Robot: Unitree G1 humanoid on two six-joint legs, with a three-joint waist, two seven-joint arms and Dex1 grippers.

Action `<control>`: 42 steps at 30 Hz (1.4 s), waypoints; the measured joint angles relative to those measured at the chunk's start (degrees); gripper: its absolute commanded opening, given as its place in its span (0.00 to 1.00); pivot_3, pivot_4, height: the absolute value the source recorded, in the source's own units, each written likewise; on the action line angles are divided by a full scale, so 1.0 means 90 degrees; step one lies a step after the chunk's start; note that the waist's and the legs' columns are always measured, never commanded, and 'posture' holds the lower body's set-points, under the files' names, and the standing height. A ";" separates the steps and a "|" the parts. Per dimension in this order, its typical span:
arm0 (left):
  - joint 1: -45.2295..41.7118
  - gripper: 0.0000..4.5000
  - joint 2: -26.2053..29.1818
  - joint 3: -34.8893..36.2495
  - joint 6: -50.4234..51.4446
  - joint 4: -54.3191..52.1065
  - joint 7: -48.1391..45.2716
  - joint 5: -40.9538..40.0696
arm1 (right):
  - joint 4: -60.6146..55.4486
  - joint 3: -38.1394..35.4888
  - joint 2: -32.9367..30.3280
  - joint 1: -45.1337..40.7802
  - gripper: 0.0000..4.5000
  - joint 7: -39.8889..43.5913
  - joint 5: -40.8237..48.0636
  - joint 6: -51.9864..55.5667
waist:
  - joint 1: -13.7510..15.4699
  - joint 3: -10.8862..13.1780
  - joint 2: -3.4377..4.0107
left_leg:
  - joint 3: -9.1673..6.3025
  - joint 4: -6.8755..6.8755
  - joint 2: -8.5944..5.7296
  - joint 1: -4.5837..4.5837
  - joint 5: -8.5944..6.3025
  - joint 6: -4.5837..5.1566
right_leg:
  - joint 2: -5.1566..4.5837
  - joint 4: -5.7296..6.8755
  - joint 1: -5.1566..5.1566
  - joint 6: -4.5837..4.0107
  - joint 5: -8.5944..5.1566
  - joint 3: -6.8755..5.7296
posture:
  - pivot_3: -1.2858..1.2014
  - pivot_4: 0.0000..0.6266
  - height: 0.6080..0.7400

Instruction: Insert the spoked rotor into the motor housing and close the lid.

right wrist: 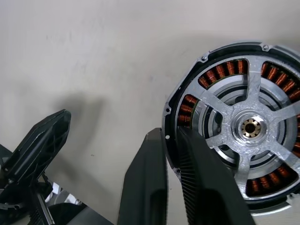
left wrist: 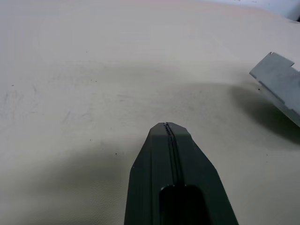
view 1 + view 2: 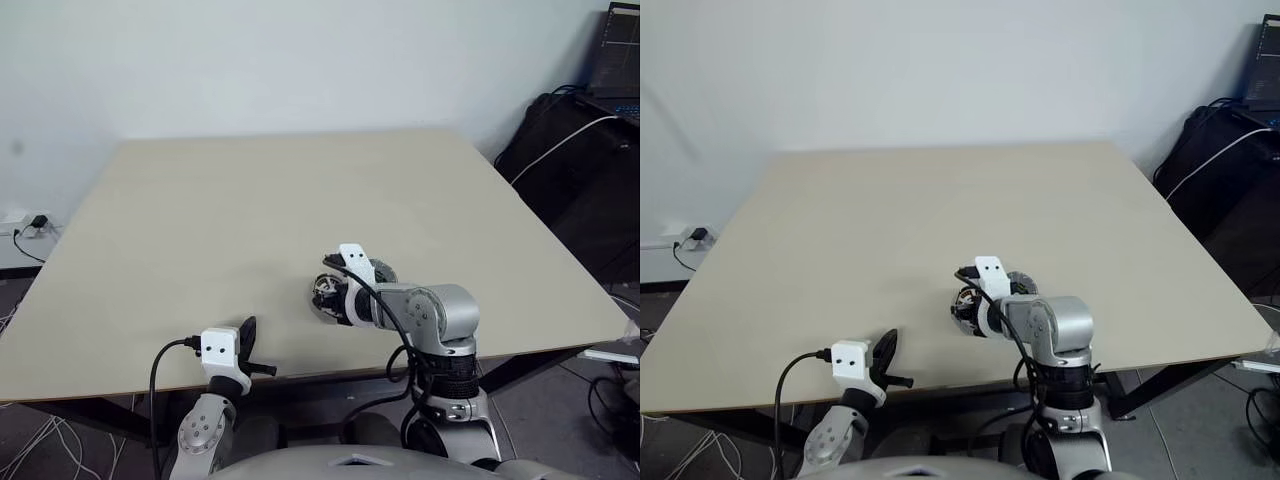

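The motor housing [image 1: 215, 75], a round metal cup with copper-brown coils, is held just above the table near its front edge [image 3: 322, 298]. The spoked rotor [image 1: 251, 127] sits inside it, silver spokes and hub facing up. My right gripper [image 1: 171, 133] points down at the near side, shut on the rotor's dark rim, one finger outside and one over the coils. A grey ribbed disc, apparently the lid [image 3: 384, 272], peeks out just behind the right wrist. My left gripper [image 3: 248, 338] is shut and empty, low over the table's front edge, well left of the motor.
The pale table [image 3: 250, 200] stretches bare beyond the motor. Its front edge [image 3: 320, 376] runs just under the left wrist. A black bag with a white cable [image 3: 570, 150] and a laptop [image 3: 615, 50] stand off the table at the right.
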 measured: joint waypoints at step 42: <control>0.0003 0.00 0.0231 -0.0010 0.0359 -0.0023 -0.0148 -0.0008 | 0.1628 0.0845 -0.2007 0.1742 0.01 -0.0835 -0.2346 -0.7783 | -0.0001 0.0007 -0.0001 | 0.0012 0.0000 0.0012 0.0016 0.0016 0.0036 | 0.0015 -0.0020 0.0022 0.0020 -0.0012 0.0015 | 0.52 0.00 1.00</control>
